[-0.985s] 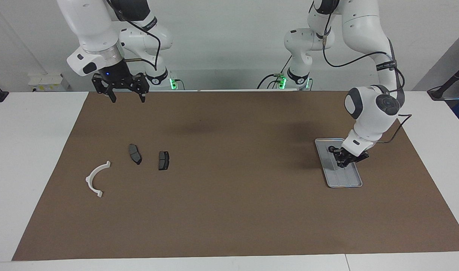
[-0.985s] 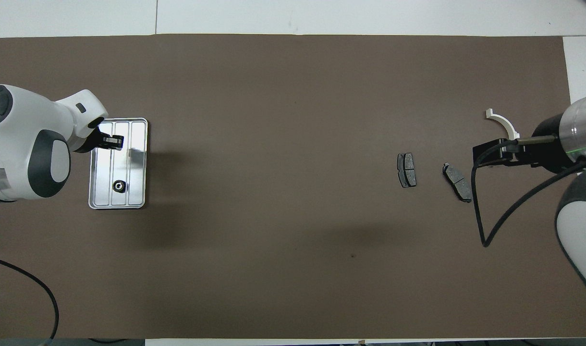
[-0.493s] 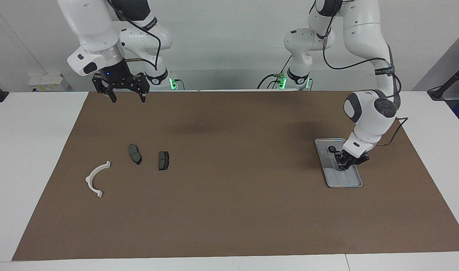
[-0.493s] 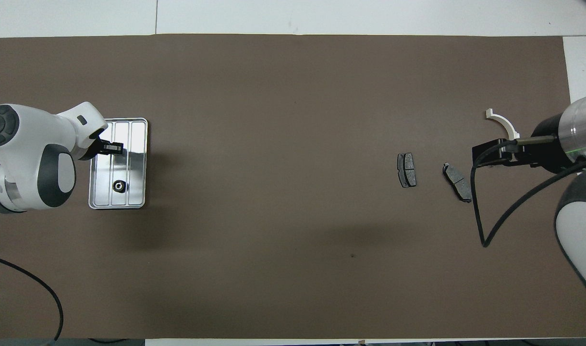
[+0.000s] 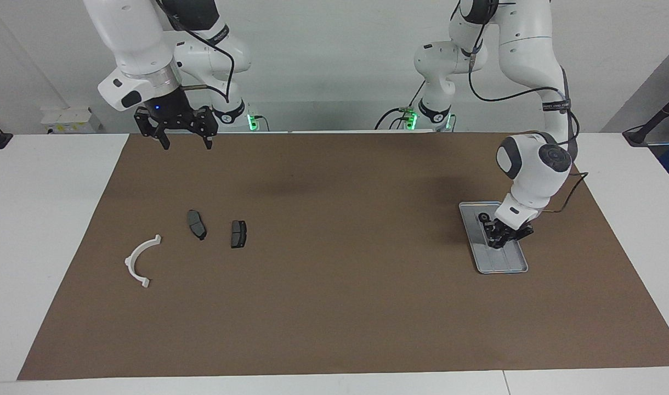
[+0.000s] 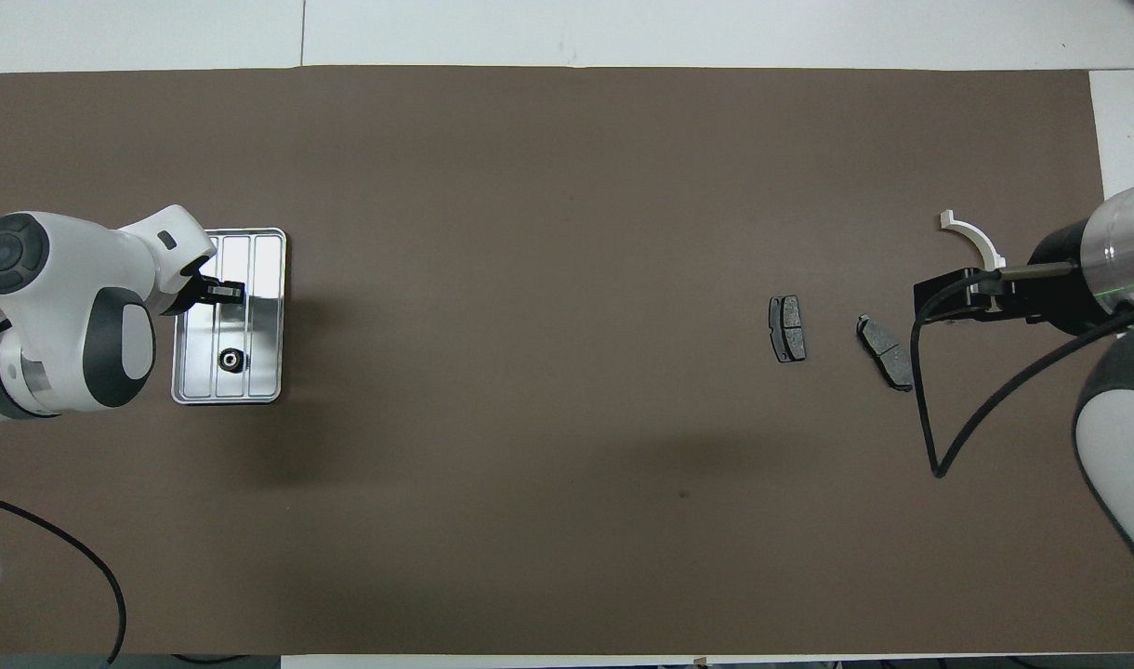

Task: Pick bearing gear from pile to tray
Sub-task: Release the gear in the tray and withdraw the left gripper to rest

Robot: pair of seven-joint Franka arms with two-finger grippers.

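The gear (image 6: 230,359) lies in the tray (image 6: 268,321) near the mat's (image 6: 567,372) left-arm end. The left gripper (image 5: 498,240), low over the tray, has its fingers closed, and may clip another small part — I cannot tell. The right gripper (image 5: 184,144) waits, fingers apart.

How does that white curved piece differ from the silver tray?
The white bracket is a thin open arc; the tray is a flat silver rectangle with a raised rim. The bracket lies toward the right arm's end of the table, the tray toward the left arm's end. The bracket holds nothing; the tray holds a small black round part. Both lie flat on the brown mat.
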